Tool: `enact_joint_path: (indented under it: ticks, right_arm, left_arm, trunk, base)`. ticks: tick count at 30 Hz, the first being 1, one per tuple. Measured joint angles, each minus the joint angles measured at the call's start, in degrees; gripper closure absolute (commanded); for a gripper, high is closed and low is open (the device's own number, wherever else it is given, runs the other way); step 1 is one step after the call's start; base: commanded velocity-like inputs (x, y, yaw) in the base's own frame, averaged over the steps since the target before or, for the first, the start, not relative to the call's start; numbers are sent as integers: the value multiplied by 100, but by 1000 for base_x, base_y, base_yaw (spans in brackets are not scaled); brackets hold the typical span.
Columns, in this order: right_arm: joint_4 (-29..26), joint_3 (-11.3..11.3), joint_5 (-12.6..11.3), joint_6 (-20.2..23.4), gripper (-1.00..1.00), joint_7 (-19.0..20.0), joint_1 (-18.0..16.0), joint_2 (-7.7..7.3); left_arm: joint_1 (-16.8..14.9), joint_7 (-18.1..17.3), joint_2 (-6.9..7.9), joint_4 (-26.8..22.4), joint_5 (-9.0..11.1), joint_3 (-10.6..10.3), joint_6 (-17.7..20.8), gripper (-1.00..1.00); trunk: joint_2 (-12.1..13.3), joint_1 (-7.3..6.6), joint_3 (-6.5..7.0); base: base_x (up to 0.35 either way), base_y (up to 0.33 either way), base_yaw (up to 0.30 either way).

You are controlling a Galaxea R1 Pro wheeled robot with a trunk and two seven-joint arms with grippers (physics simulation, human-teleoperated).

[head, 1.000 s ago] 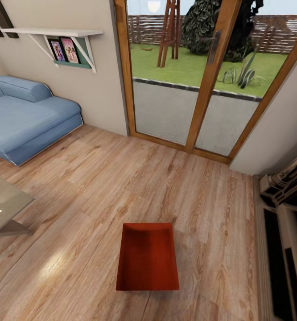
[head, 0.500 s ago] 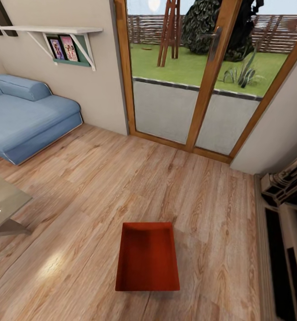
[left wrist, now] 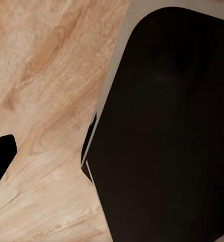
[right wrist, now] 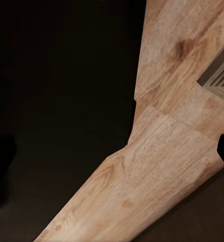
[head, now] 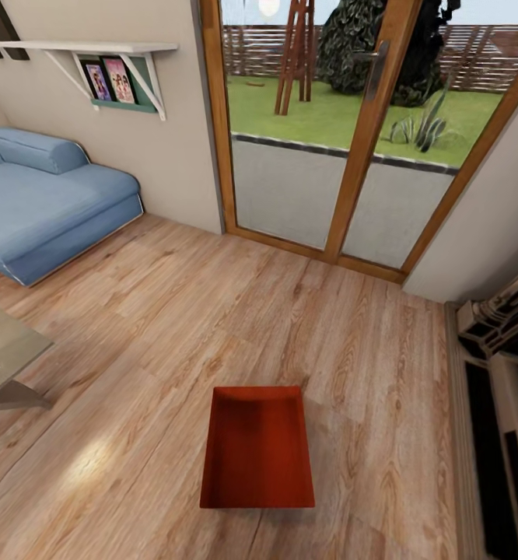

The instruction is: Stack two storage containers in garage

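Only the camera shifted; orange-red storage container (head: 257,451) looks apparently empty.

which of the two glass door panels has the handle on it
The left glass door panel: the dark lever handle sits on its wooden frame. The right glass panel has none.

daylight enters through the glass doors (head: 329,155); the lawn outside reads bright, the room evenly lit, no harsh contrast. a soft pale glare patch sits on the wood plank floor (head: 92,459). the orange-red container (head: 257,449) is darker along its inner far wall and throws a thin shadow at its near edge. vertical lines of the door frame lean outward toward the picture edges, a wide-angle stretch. render slightly soft throughout. both wrist views: large black unlit masses with mostly crisp edges, the floor grain beyond sharp and warm-toned.
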Motion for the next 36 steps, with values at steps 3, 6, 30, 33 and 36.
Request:
enact_joint_path:
  ticks: [3,6,30,33,36]
  right_arm:
    - [-2,2,-8,5,-100,1,0,0]
    - [-1,3,-8,5,-100,1,0,0]
    - [-329,-24,-12,622,-100,-145,-55,-108]
    - [-793,-48,-23,968,-100,-203,-229,-159]
    - [-1303,-73,-40,1176,-100,-342,-465,-230]
  left_arm:
    - [0,0,3,0,6,0,0,-100]
    - [0,0,6,0,8,0,0,-100]
    - [-13,62,263,-280,-102,-29,61,-100]
    - [-19,56,518,-842,-78,-27,154,-100]
    - [-27,20,817,-1533,-31,-14,594,-100]
  trunk:
    - [-120,66,-54]
    - [-122,67,-55]
    - [-122,67,-54]
    - [-122,67,-53]
    - [-122,67,-53]
  base:
    - [0,0,0]
    - [0,0,0]
    - [0,0,0]
    - [0,0,0]
    - [0,0,0]
